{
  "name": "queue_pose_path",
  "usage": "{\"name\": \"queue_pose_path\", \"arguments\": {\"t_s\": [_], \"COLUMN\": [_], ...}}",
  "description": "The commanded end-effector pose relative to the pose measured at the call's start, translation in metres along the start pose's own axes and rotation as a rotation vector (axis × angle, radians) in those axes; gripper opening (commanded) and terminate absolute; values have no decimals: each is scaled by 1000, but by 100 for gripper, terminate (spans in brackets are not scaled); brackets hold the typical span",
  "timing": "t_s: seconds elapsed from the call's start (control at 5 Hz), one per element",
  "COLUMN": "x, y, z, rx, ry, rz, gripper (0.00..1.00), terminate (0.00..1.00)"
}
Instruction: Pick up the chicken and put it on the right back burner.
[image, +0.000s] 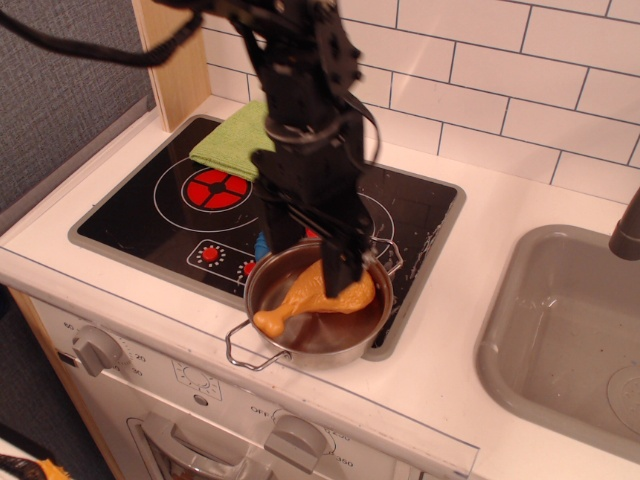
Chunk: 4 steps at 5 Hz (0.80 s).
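The chicken (300, 297), an orange-tan toy drumstick, lies in a small steel pot (262, 345) at the front right of the stove, with its bone end pointing front-left. My black gripper (314, 255) is open just above the drumstick's fat end. One finger (283, 232) is at the pot's back rim and the other (346, 262) is over the meat. I cannot tell whether the fingers touch the chicken. The right back burner is almost wholly hidden behind the gripper.
A green cloth (230, 140) lies at the stove's back left. The larger red-centred burner (214, 187) is to the left. A sliver of the blue spoon handle (261, 243) shows beside the pot. A grey sink (565, 330) is to the right, and a tiled wall stands behind.
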<state>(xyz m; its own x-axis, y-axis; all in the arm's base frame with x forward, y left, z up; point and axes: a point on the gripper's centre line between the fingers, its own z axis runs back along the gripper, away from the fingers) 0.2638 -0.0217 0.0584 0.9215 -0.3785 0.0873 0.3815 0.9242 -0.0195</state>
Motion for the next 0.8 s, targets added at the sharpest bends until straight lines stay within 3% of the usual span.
{"name": "queue_pose_path", "arguments": {"t_s": [0.0, 0.4, 0.6], "x": [-7, -5, -3], "y": [3, 15, 16], "z": [-20, -33, -33], "rx": [57, 46, 47], "ry": [73, 129, 112], "rz": [-1, 81, 87], "gripper": [100, 100, 0], "terminate": [0, 0, 0]}}
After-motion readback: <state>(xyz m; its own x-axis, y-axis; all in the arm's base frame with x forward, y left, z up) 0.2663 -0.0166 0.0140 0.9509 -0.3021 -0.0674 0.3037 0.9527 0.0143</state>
